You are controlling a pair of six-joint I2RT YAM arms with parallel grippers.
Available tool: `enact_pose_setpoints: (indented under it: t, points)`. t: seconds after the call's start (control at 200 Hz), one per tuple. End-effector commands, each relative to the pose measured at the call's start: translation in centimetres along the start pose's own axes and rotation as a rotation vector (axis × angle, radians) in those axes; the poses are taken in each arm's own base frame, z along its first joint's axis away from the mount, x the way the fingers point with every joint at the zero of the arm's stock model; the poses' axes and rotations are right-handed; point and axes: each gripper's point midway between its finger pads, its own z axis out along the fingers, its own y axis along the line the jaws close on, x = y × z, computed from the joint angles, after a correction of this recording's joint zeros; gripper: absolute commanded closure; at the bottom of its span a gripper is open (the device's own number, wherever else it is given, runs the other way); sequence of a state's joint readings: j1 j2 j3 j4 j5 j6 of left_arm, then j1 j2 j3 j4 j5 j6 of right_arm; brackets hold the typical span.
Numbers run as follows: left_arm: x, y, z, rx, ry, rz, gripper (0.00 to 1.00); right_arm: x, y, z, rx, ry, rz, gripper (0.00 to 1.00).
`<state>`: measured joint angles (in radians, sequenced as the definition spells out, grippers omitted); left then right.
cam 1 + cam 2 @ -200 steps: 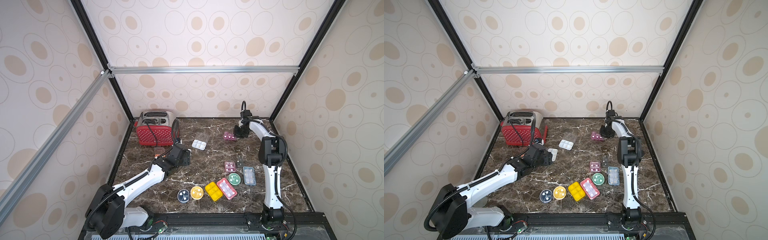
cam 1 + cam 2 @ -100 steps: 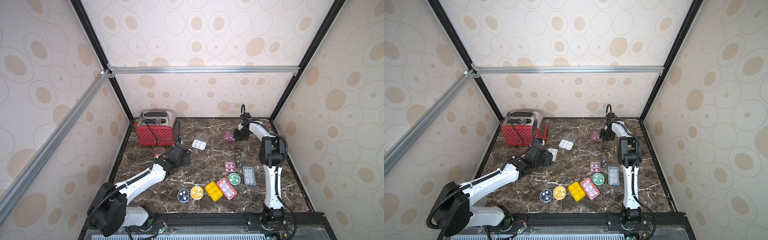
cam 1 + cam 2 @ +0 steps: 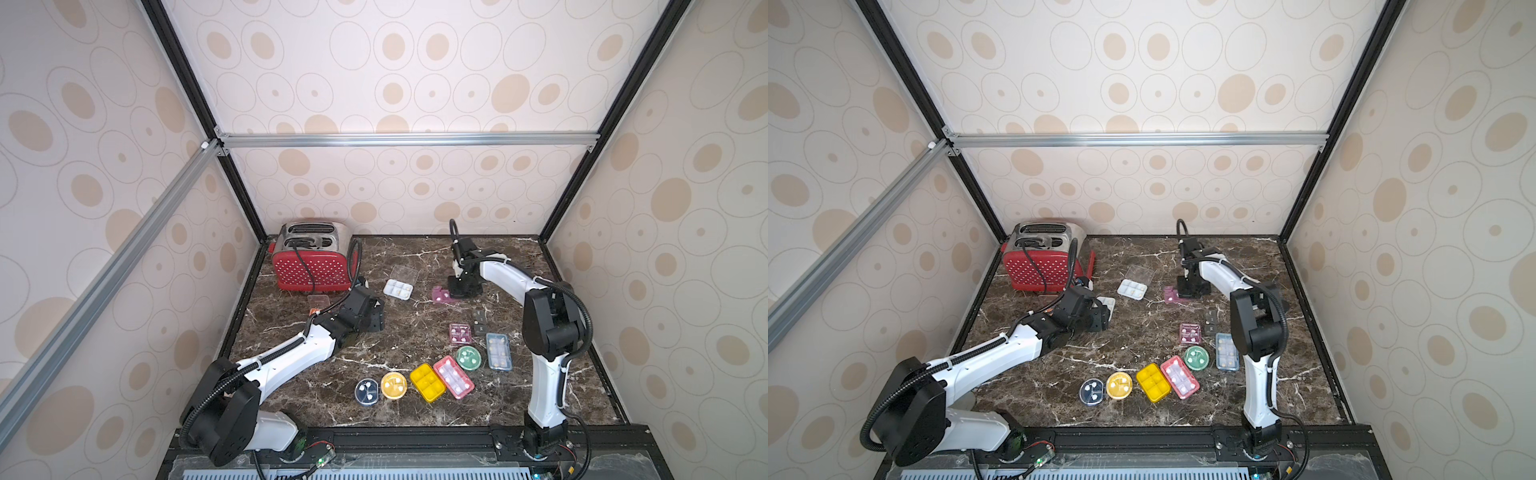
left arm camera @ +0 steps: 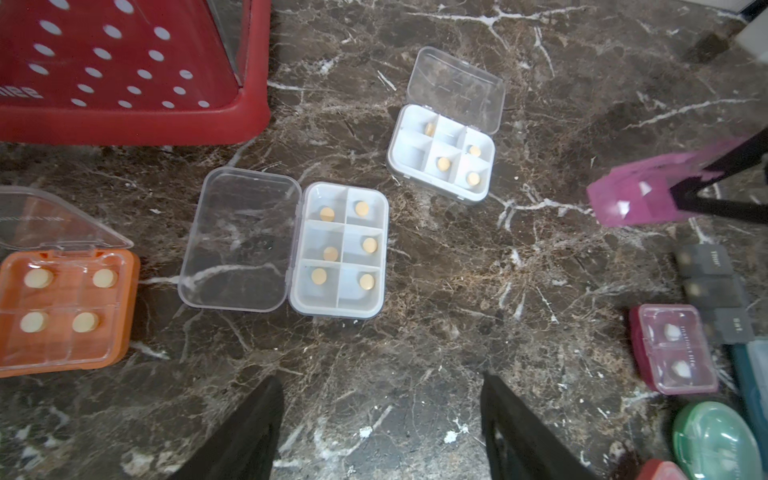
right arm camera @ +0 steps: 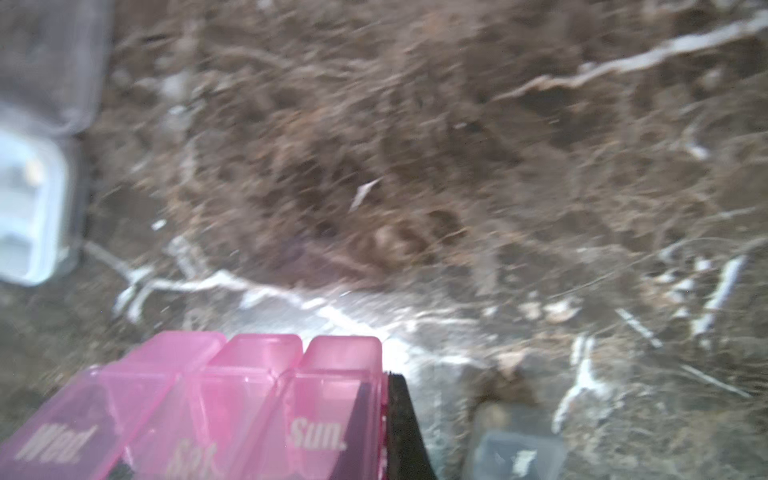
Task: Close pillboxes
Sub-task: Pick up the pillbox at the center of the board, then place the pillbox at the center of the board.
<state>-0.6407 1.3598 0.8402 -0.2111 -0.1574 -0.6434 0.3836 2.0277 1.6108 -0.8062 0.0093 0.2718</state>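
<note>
My right gripper (image 3: pixel 459 291) (image 5: pixel 382 419) is shut on one end wall of a pink pillbox (image 3: pixel 441 296) (image 5: pixel 232 399) marked with day names, and the box hangs tilted just over the marble. My left gripper (image 3: pixel 372 316) (image 4: pixel 380 415) is open over bare marble and holds nothing. Just beyond its fingers lies a white pillbox (image 4: pixel 340 249) with its clear lid flat open. Farther off, a second white pillbox (image 3: pixel 398 289) (image 4: pixel 442 153) also has its lid up. An orange pillbox (image 4: pixel 62 307) sits to the side with its clear lid raised.
A red dotted toaster (image 3: pixel 311 266) stands at the back left with its cord trailing. Near the front lie several closed pillboxes: blue round (image 3: pixel 367 390), yellow round (image 3: pixel 393 385), yellow (image 3: pixel 427 382), red (image 3: pixel 453 377), green round (image 3: pixel 468 357), blue (image 3: pixel 498 351), maroon (image 3: pixel 459 333), black (image 3: pixel 480 322).
The right gripper has shut on the pink pillbox and carried it from the back toward the front and left. The left arm has barely moved.
</note>
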Motion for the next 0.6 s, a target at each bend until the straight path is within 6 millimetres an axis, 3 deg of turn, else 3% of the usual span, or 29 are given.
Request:
enact_pose_setpoints:
  t: [0.0,0.15,0.291,0.591]
  points:
    - [-0.1,-0.8,0.1,0.031,-0.004,-0.061,0.26,1.3,3.2,-0.3,-0.002,-0.019,-0.039,1.0]
    - [1.3,-1.0,1.0,0.053,0.043,-0.114,0.26,3.1,7.4,0.4,-0.002,-0.012,-0.113,1.0]
    - [2.3,-1.9,2.0,0.111,0.062,-0.176,0.26,4.0,9.6,1.4,-0.007,0.004,-0.13,1.0]
    - [4.2,-2.5,3.3,0.154,0.118,-0.213,0.28,4.6,10.4,2.8,0.02,0.02,-0.124,0.97]
